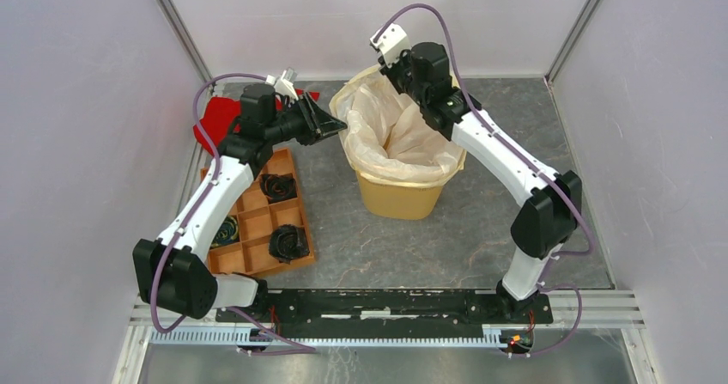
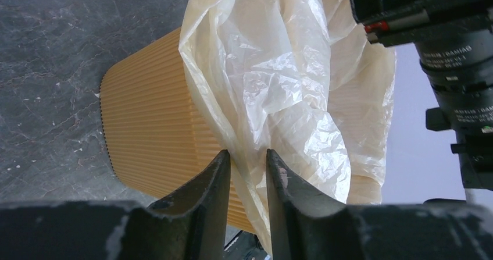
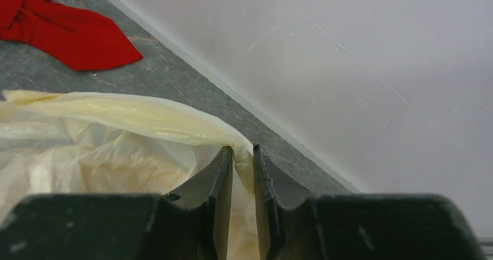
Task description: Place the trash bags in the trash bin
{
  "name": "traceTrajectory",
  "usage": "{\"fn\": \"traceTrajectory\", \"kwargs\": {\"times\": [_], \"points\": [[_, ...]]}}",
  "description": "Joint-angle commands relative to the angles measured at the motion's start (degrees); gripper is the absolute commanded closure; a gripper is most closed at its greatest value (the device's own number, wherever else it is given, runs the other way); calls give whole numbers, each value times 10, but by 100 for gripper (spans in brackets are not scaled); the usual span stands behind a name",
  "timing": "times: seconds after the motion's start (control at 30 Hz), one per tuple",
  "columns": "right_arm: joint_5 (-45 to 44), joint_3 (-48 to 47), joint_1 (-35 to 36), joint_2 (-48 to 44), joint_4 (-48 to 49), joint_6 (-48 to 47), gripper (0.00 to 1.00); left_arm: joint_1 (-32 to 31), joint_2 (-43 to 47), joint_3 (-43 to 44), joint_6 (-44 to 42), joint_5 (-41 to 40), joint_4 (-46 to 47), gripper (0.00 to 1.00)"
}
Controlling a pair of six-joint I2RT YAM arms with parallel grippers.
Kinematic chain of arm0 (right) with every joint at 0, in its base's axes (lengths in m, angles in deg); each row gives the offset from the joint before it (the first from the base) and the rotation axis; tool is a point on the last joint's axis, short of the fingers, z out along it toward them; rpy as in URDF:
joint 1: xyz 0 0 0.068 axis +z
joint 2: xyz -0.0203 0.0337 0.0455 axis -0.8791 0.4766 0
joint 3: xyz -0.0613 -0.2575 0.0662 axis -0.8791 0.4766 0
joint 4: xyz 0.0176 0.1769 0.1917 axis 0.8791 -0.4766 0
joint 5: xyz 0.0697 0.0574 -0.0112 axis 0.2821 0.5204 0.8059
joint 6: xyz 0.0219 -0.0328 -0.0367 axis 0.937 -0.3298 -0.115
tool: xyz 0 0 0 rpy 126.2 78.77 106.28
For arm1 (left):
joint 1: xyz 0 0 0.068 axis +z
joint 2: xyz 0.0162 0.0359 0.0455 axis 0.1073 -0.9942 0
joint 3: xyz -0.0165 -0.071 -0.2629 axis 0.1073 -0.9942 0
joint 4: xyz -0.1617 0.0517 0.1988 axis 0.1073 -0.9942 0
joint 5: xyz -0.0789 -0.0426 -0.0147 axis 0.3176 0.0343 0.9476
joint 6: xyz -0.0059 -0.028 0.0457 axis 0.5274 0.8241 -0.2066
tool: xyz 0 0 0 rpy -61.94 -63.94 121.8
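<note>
The orange-yellow trash bin (image 1: 402, 197) stands at the middle of the table. The cream translucent trash bag (image 1: 397, 131) lines it, its mouth spread over the rim. My left gripper (image 1: 341, 128) is at the bag's left rim. In the left wrist view the bin's ribbed wall (image 2: 151, 132) and the bag (image 2: 279, 74) fill the frame, and my left gripper (image 2: 248, 158) has a fold of bag between nearly closed jaws. My right gripper (image 1: 386, 68) is at the back rim. In the right wrist view it (image 3: 243, 152) is shut on the bag's edge (image 3: 145, 117).
A red cloth (image 1: 215, 118) lies at the back left, also in the right wrist view (image 3: 70, 33). A flat orange compartment tray (image 1: 257, 222) with black items lies left of the bin. Enclosure walls stand close around. The right arm (image 2: 459, 68) shows in the left wrist view.
</note>
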Motion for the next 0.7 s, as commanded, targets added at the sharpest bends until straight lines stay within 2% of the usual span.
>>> {"fn": "traceTrajectory", "kwargs": {"times": [0.0, 0.13, 0.37, 0.5, 0.67], "points": [[-29, -57, -10, 33, 6, 27, 76, -1, -6, 3, 16, 13, 27, 66], [-30, -85, -12, 63, -24, 5, 76, -1, -18, 0, 15, 14, 33, 72], [-40, -90, -11, 70, -73, -7, 68, -15, -31, -25, 14, 4, 43, 87], [-46, -90, -12, 60, -90, -14, 58, -48, -14, -63, 16, -28, 39, 89], [-68, -100, -11, 51, -120, -33, 52, -64, 11, -94, 18, -40, 30, 91]]}}
